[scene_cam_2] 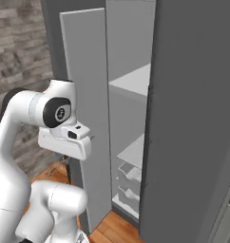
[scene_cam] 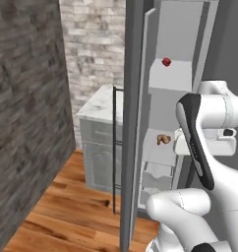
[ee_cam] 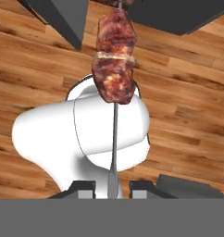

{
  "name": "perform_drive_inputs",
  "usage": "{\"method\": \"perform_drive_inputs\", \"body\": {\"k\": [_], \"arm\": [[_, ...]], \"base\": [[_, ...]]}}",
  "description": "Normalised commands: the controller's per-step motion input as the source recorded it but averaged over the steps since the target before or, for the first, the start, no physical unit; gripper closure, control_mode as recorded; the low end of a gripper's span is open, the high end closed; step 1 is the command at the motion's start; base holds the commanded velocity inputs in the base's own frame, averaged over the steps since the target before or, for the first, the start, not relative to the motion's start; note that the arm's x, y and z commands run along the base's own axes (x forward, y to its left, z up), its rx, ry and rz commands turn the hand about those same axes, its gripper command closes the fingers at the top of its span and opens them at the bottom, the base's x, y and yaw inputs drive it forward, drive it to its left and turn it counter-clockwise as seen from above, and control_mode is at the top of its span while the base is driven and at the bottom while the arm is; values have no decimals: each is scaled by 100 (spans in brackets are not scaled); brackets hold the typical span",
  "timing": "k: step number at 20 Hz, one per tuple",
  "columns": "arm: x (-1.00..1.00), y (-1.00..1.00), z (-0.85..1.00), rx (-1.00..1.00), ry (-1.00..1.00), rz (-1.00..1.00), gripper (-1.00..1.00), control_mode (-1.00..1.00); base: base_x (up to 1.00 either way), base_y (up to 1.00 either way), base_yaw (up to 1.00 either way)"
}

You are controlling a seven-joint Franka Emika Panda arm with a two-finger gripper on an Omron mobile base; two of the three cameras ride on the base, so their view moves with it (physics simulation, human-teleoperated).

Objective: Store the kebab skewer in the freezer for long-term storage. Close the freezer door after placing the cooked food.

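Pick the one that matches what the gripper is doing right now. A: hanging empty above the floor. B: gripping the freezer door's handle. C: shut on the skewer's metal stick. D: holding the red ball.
C: in the hand view the gripper is shut on the kebab skewer, its stick running up from between the fingertips.

Freezer door (scene_cam_2: 86, 118) stands open beside white arm (scene_cam_2: 22, 142); white shelves (scene_cam_2: 131, 83) inside freezer (scene_cam_2: 193, 118); wood floor (scene_cam_2: 112, 230) below.

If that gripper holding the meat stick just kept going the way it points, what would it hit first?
Probably the robot's own white base, with the wood floor around it. The gripper, shut on the kebab skewer, points downward; depth is unclear.
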Motion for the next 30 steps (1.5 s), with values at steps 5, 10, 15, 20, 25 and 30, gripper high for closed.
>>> {"method": "perform_drive_inputs", "body": {"k": [5, 10, 15, 20, 25, 30], "arm": [[0, 0, 0, 0, 0, 0, 100, 100], [0, 0, 0, 0, 0, 0, 100, 100], [0, 0, 0, 0, 0, 0, 100, 100], [0, 0, 0, 0, 0, 0, 100, 100], [0, 0, 0, 0, 0, 0, 100, 100], [0, 0, 0, 0, 0, 0, 100, 100]], "base": [[43, 0, -35], [32, 0, -23], [62, 6, -9], [53, 4, 0], [27, 19, 0], [15, 36, 0]]}}
